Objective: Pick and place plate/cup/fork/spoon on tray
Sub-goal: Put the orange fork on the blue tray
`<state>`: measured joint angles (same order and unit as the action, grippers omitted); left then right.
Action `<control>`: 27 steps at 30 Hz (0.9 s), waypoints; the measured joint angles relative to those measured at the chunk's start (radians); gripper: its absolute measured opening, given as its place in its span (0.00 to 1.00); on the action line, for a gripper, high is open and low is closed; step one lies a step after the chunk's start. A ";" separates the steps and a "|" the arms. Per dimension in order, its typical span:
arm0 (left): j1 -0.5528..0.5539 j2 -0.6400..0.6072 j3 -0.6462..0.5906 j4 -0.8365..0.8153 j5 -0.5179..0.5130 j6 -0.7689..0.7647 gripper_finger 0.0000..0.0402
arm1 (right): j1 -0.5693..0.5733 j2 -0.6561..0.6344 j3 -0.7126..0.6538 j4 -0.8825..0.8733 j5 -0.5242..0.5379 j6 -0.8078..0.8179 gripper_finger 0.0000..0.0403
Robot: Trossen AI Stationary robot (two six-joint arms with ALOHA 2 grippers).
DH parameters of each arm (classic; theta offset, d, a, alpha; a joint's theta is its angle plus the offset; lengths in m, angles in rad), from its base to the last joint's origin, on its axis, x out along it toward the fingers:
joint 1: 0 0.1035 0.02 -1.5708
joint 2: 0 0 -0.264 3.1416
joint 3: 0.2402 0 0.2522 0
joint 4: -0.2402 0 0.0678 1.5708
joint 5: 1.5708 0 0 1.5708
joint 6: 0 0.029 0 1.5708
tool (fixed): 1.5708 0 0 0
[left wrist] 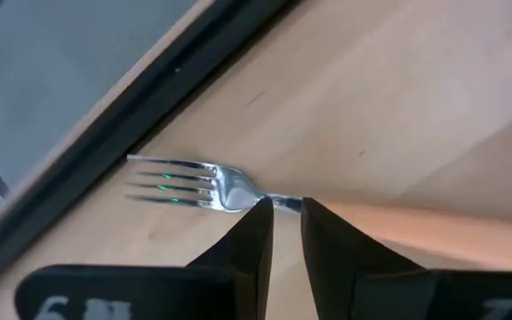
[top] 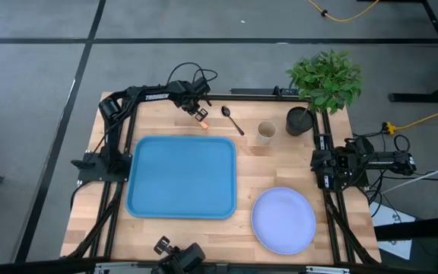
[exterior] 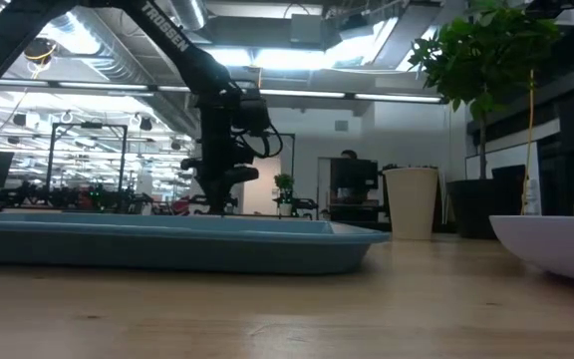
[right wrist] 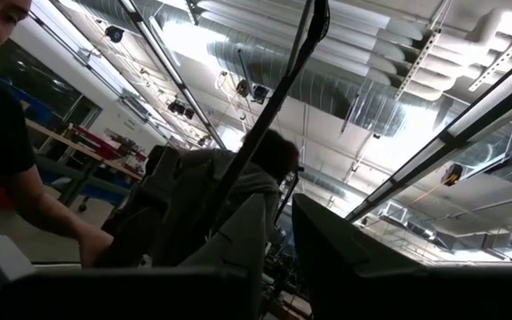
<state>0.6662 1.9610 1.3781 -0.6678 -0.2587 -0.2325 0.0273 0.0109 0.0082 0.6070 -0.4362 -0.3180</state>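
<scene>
Reaching to the far edge of the table, the left gripper (top: 200, 114) stands over the fork (left wrist: 265, 199), which lies on the wood just beyond the tray's (top: 181, 177) far rim, at about 12 o'clock from the tray's centre in the high view. The left wrist view shows the fork's long axis running crosswise to the fingers (left wrist: 247, 240): silver tines on one side, orange handle on the other, with the narrow neck between the two tips. The fingers are nearly closed, a slim gap left, bracketing the neck; whether they already pinch it cannot be told. The spoon (top: 232, 119) lies just at 3 o'clock from the gripper, the cup (top: 266, 133) farther that way, the plate (top: 283, 220) at 4 o'clock from the tray. The right gripper (top: 327, 169) waits at the table's right edge, well apart from the fork, so the left arm is the nearer; the right fingers are slightly open.
</scene>
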 joint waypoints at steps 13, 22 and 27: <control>-0.036 0.000 0.008 0.060 0.041 -0.524 0.14 | 0.000 0.000 0.000 -0.064 -0.001 0.002 0.17; -0.137 0.000 0.008 0.172 0.048 -0.438 0.14 | 0.000 0.000 0.000 -0.076 -0.001 0.000 0.17; -0.160 0.034 0.009 0.223 0.035 -0.373 0.14 | 0.000 0.000 0.000 -0.075 -0.001 0.000 0.17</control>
<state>0.5063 1.9951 1.3867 -0.4443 -0.2236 -0.6056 0.0274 0.0110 0.0078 0.5325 -0.4370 -0.3183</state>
